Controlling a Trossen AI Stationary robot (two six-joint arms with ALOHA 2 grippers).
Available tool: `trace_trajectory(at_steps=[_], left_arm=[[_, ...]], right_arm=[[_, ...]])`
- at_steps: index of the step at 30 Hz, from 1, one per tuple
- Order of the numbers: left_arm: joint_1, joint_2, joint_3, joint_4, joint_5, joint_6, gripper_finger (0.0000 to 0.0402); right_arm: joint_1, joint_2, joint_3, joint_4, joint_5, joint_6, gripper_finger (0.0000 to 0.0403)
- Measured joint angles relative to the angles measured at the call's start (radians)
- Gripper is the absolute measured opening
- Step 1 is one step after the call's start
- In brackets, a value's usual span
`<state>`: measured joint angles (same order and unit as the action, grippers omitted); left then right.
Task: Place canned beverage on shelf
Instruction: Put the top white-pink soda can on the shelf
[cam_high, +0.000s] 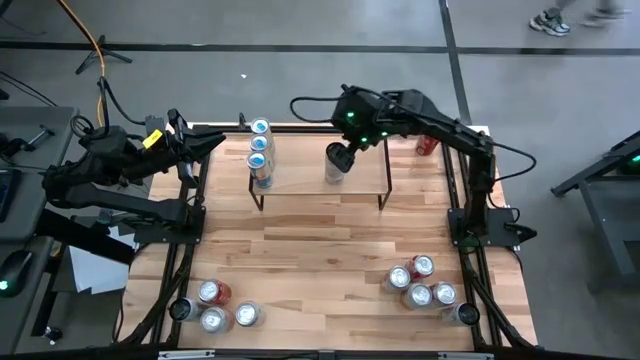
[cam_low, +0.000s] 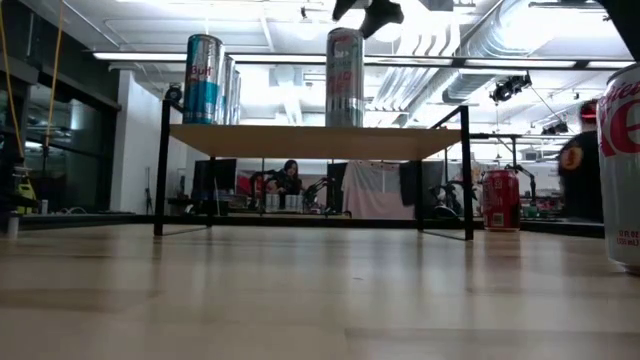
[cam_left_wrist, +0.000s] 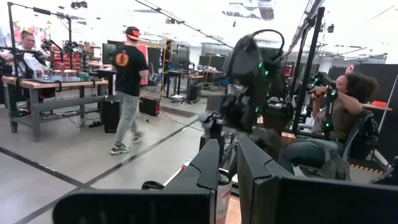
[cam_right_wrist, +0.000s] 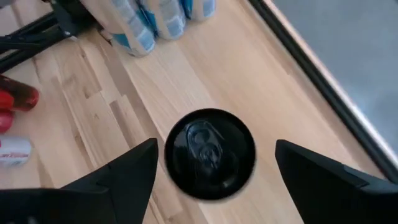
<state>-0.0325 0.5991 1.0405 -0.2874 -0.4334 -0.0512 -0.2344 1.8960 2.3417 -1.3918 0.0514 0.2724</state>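
We are hovering right gripper (cam_right_wrist: 214, 168) over dark-topped can (cam_right_wrist: 210, 154), fingers spread wide either side, gripping nothing; can standing upright on shelf (cam_high: 300, 178), near middle. Three blue cans (cam_high: 260, 155) lining up at shelf's 9 o'clock end. Left gripper (cam_left_wrist: 229, 171) waiting off table's 10 o'clock corner, fingers pressed together, empty

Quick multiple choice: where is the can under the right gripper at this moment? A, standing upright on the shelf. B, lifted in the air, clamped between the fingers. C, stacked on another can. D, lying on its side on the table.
A: the can stands upright on the shelf, with the right gripper open above it, fingers clear of its sides.
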Motion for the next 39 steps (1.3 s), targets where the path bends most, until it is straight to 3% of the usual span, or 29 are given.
trace_trajectory(at_steps=[6,10,13,16,20,24,27,30,39], left_arm=[[0.0,0.0,0.0,-0.001,0.0,0.001,0.0],[0.0,0.0,0.0,0.0,0.0,0.002,0.0],[0.0,0.0,0.0,0.0,0.0,0.003,0.0],[0.0,0.0,0.0,0.0,0.0,0.003,0.0],[0.0,0.0,0.0,0.0,-0.001,0.003,0.0],[0.0,0.0,0.0,0.0,-0.001,0.003,0.0],[0.0,0.0,0.0,0.0,-0.001,0.002,0.0],[0.0,0.0,0.0,0.0,-0.001,0.0,0.0],[0.0,0.0,0.0,0.001,-0.001,0.0,0.0]], right_arm=[[0.02,-0.085,0.0,-0.102,0.071,-0.051,0.0304],[0.067,-0.133,-0.016,-0.172,0.159,-0.04,0.028],[0.108,-0.205,-0.129,-0.138,0.186,-0.042,0.0244],[0.136,-0.301,-0.335,-0.126,0.245,0.011,0.0192],[0.151,-0.477,-0.692,0.109,0.211,0.071,0.0103],[0.152,-0.639,-1.015,0.483,0.118,0.04,0.0016],[0.138,-0.713,-1.189,0.783,0.101,-0.008,0.0017],[0.12,-0.727,-1.304,0.973,0.097,-0.085,0.0022],[0.092,-0.631,-1.374,1.174,0.135,-0.071,0.0002]])
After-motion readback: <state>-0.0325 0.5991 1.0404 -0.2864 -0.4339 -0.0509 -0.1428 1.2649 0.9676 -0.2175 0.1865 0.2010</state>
